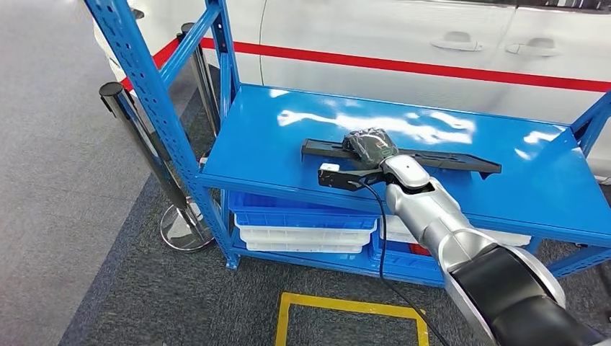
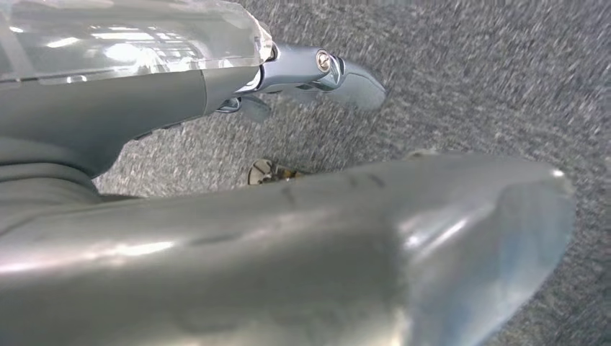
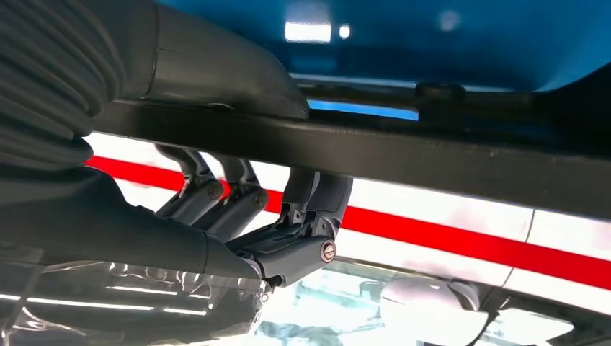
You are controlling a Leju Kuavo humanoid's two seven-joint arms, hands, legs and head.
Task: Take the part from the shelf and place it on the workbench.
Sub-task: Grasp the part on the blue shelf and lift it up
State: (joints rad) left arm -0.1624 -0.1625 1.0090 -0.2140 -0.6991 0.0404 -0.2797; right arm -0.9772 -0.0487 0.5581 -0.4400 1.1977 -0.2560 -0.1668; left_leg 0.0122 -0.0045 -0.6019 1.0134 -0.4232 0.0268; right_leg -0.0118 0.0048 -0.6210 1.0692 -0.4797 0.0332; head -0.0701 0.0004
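Long black plastic trim part (image 1: 432,160) lies flat across the glossy blue top shelf (image 1: 274,144) of the blue perforated-steel rack, running left to right, roughly mid-depth. Right hand (image 1: 371,148) sits on the part left of its middle; silver right arm (image 1: 432,213) comes in from the near right. Right wrist view: fingers (image 3: 302,216) curl around one side of the black bar, thick grey thumb (image 3: 216,72) on the other side, so the hand holds the part, which looks to be resting on the shelf. Left hand (image 2: 317,72) hangs over grey carpet (image 2: 468,72), fingers bent, holding nothing. Lower shelf carries blue and white plastic bins (image 1: 306,223). White car body with a red stripe (image 1: 403,66) beyond the rack; yellow floor marking (image 1: 346,306) near; black stanchion post (image 1: 137,137) at left.
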